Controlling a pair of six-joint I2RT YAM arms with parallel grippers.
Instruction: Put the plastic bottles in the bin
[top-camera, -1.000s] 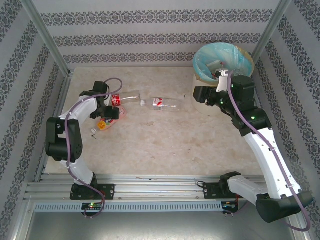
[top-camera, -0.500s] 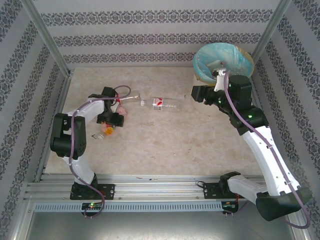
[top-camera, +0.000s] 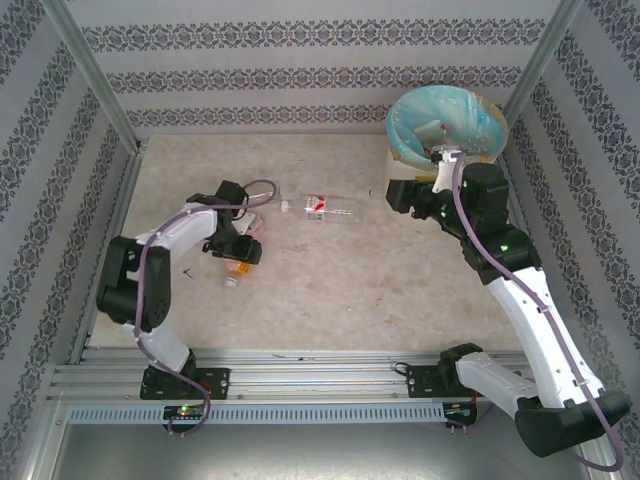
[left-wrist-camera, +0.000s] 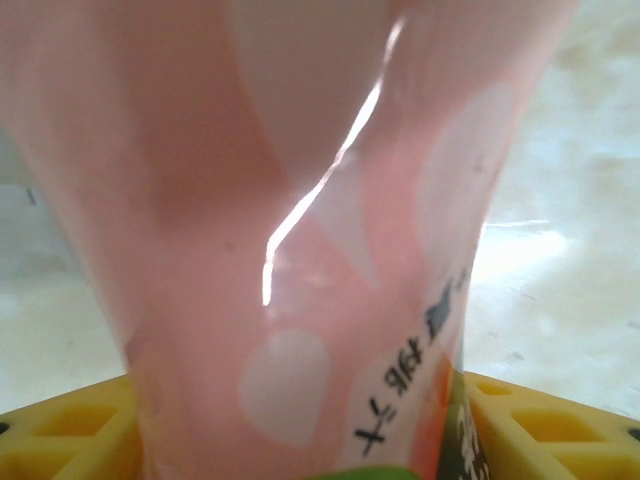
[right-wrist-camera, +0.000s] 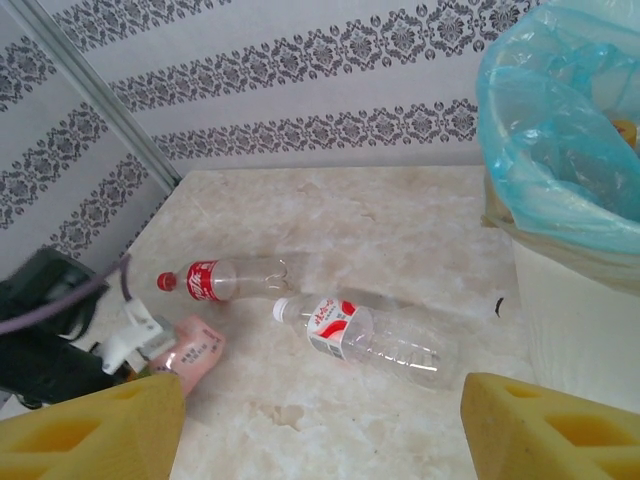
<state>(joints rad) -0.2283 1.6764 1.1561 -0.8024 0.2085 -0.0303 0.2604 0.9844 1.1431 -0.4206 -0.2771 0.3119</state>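
Top external view: the bin (top-camera: 400, 130) stands at the far right corner of the surface (top-camera: 350, 290). Something lies inside its liner, but it is too unclear to name or count. How many bottles are already in cannot be established.

Items outstanding, all lying on the surface to the left of the bin:
- White-cap bottle (top-camera: 325, 208): nearest the bin, on its side, untouched.
- Red-cap bottle (right-wrist-camera: 215, 280): farther from the bin, just beyond the white-cap bottle, on its side, untouched.
- Pink bottle (left-wrist-camera: 300, 250): farthest from the bin, at the left gripper (top-camera: 243, 238).

Left gripper: the left wrist view has the pink bottle between the yellow fingers (left-wrist-camera: 60, 435), its wall at or against both pads. Whether they clamp it or merely bracket it cannot be told. The bottle appears to rest on the surface, not lifted.

Right gripper (right-wrist-camera: 320, 425): it hangs just beside the bin, on the bin's left. Its fingers are wide apart with nothing between them, and it faces the white-cap bottle.

Assessment: three bottles are left to bin. The step in hand is the pickup of the pink bottle, which has the longest carry to the bin. The white-cap bottle looks best placed for the right arm.
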